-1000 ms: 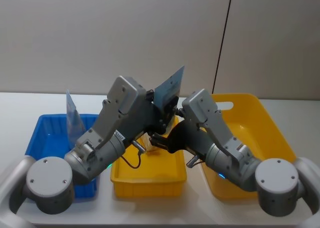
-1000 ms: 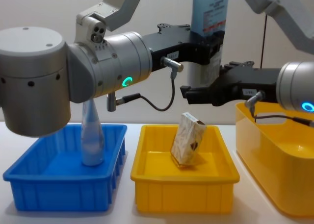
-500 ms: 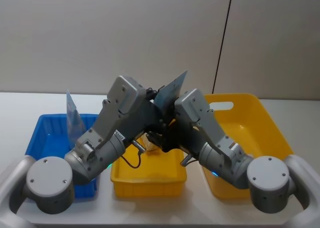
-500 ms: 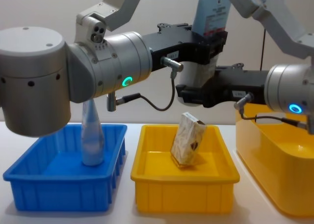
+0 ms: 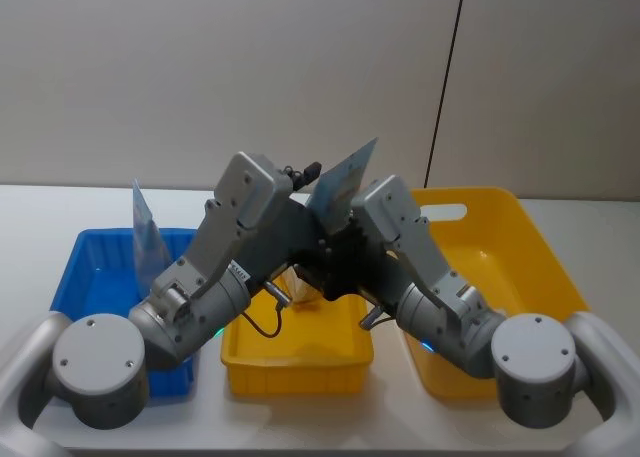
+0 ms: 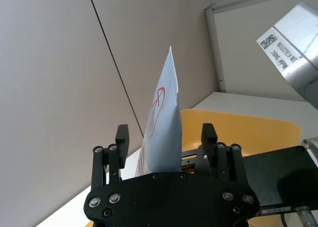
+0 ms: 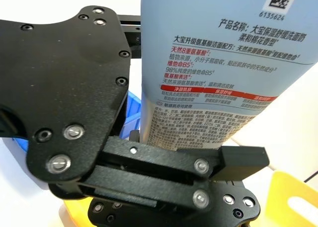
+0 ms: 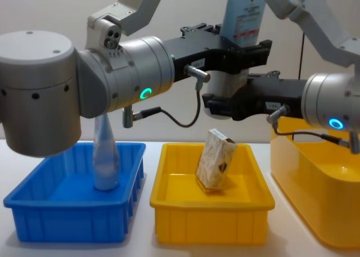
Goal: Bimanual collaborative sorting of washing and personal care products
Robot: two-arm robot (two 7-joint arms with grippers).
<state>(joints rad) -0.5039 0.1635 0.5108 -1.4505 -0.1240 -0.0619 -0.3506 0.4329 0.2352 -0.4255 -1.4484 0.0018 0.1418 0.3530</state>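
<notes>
Standing upright above the small yellow bin (image 8: 212, 217), the tall tube (image 8: 243, 15) with its light-blue and red label sits between both grippers at once. The left gripper (image 8: 243, 49) reaches in from the blue-bin side of that yellow bin, and in the left wrist view its two fingers (image 6: 121, 137) stand apart on either side of the tube (image 6: 161, 127), with a clear gap to the tube's thin edge, so they are spread and not pressing it. The right gripper (image 8: 225, 102) comes from the large yellow bin's (image 8: 315, 184) side and sits just below the left one, around the tube's whitish lower end; in the right wrist view its black fingers (image 7: 164, 180) lie across the foot of the tube (image 7: 218, 78) and appear closed against it, clamped on the tube.

Inside the small yellow bin, directly beneath the two grippers and well apart from them, the beige mottled carton (image 8: 215, 166) stands tilted near the middle. To the left of that bin, the blue bin (image 8: 73, 212) holds the clear cone-shaped bottle (image 8: 105, 156), standing upright near its middle
</notes>
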